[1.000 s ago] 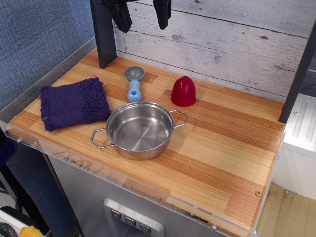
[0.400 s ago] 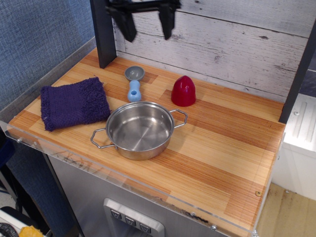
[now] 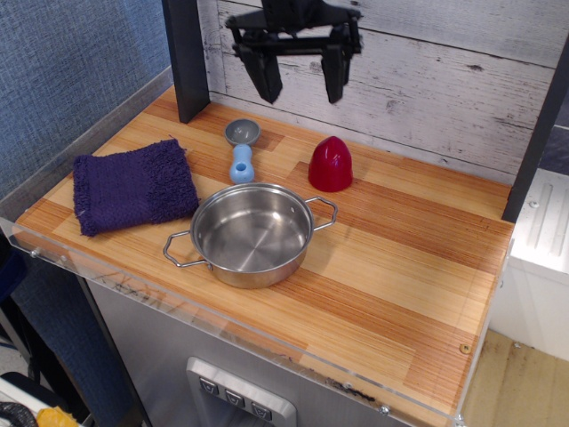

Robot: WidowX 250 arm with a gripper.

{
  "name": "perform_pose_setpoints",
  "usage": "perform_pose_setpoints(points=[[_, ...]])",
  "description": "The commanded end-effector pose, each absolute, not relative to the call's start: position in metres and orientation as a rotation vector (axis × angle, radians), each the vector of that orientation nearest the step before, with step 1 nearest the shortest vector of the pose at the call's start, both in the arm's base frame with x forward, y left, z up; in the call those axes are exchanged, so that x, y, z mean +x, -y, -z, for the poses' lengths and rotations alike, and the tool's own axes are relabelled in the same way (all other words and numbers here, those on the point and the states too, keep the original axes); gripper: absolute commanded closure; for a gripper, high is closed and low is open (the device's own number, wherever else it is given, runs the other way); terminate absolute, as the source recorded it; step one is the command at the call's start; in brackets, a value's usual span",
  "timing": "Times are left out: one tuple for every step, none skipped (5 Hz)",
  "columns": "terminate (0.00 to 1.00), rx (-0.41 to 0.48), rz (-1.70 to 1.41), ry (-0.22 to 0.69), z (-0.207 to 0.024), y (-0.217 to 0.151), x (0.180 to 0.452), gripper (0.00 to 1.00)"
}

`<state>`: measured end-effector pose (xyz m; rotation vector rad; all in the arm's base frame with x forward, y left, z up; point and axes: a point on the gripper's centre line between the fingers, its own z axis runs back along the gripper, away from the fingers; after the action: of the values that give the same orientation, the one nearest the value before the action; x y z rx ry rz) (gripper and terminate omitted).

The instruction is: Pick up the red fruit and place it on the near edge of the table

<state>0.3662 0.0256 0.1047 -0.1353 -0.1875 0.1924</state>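
One red fruit (image 3: 331, 165) stands upright, tip up, at the back of the counter (image 3: 400, 294), below and slightly right of the empty, spread fingers (image 3: 299, 82) hovering above it.

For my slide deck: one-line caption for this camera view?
Open claw hovers above the red fruit on the table, beside a steel pot.

We see the red fruit (image 3: 331, 165), a small glossy red dome with a flat base and a rounded, pointed top, standing upright on the table (image 3: 400, 267). It sits toward the back of the wooden plank top, at about twelve o'clock from the table's middle. The table has light and reddish-brown planks and a clear rim along its near edge.
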Motion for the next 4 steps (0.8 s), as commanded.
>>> perform_pose_setpoints(points=[[0.0,-0.111,-0.211,0.236,-0.091,-0.023,0.376,0.0],[0.0,-0.056,-0.21,0.232,-0.077,-0.027,0.379,0.0],[0.0,-0.068,-0.218,0.224,-0.063,-0.031,0.382,0.0],[0.0,-0.065,-0.207,0.219,-0.056,-0.027,0.386,0.0]])
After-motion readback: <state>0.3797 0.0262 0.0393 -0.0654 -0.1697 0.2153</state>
